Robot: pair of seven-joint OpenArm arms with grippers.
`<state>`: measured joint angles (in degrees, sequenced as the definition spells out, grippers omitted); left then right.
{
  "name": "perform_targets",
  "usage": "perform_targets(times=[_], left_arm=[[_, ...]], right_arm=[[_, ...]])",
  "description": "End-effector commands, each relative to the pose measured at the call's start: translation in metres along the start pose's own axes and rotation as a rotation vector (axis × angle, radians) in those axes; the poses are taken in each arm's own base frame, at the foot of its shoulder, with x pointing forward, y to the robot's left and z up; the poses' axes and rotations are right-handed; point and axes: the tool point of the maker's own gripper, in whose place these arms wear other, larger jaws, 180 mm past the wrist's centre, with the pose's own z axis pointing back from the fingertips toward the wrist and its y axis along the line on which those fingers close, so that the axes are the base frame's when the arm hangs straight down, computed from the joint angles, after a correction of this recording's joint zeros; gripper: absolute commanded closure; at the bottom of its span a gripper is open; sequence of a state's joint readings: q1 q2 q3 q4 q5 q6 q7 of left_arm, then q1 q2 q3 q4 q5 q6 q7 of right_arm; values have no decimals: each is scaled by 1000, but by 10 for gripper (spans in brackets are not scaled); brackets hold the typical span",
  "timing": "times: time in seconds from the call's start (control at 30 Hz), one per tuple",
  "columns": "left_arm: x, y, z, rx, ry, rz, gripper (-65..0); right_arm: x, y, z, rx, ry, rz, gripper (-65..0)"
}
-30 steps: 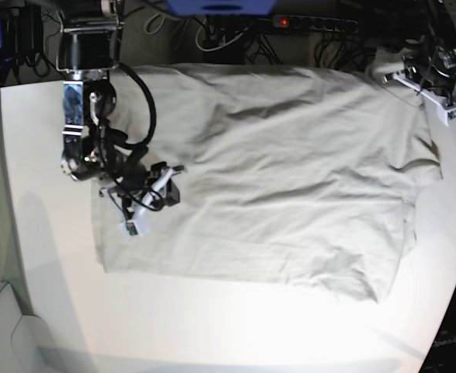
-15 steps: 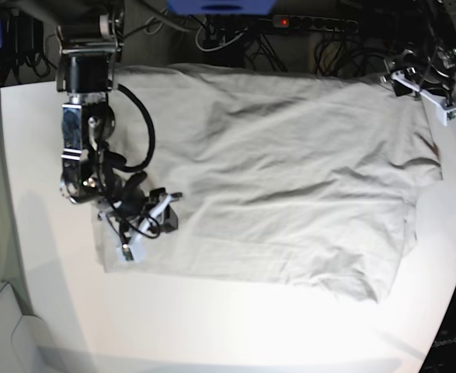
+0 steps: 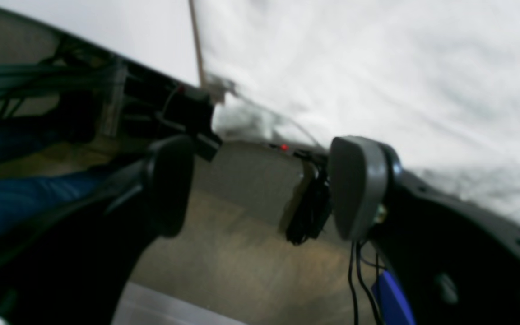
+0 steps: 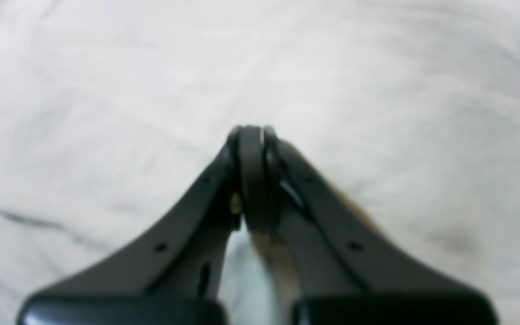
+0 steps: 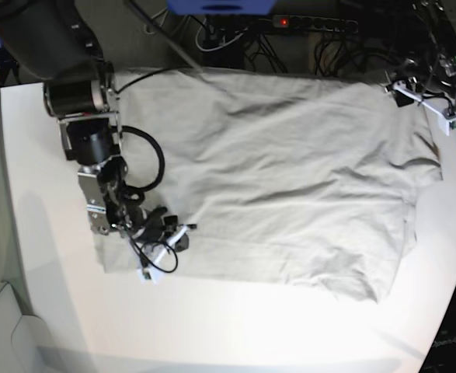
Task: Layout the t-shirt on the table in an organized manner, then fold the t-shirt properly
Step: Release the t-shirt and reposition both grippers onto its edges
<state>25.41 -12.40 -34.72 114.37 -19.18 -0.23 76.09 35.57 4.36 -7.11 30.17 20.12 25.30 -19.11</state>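
The plain light grey-beige cotton t-shirt point(image 5: 290, 179) lay spread across the glossy white tabletop point(image 5: 49, 311), mostly flat, with creases through the middle and a sleeve bunched at the base view's right edge. The right gripper point(image 5: 165, 247) sat low on the shirt's corner nearest that arm, its jaws pressed together; the right wrist view showed cloth caught between them, so it looked clenched on the shirt. The left gripper point(image 3: 260, 185) stood released, jaws wide apart, off the table's far edge beside the shirt's upper corner.

The step in hand seemed to be smoothing the layout. To do it well, each corner should probably be drawn outward low and slowly, so the creases pull flat without dragging the whole shirt.

Only the base view showed the full outline of the shirt; only the left wrist view showed floor and cables point(image 3: 314, 216) between the parted pads point(image 3: 355, 185)
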Motion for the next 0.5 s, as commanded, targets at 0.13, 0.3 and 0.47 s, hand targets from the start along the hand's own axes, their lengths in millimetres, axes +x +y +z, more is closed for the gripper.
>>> perform_targets(times=[0.13, 0.3, 0.47], left_arm=[[10, 3, 4, 12, -36, -6, -458], [13, 2, 4, 9, -46, -4, -458], [25, -3, 5, -4, -72, 3, -458]], right_arm=[[34, -40, 5, -67, -104, -38, 0], [37, -73, 19, -135, -154, -57, 0], [33, -132, 44, -353, -143, -43, 0]])
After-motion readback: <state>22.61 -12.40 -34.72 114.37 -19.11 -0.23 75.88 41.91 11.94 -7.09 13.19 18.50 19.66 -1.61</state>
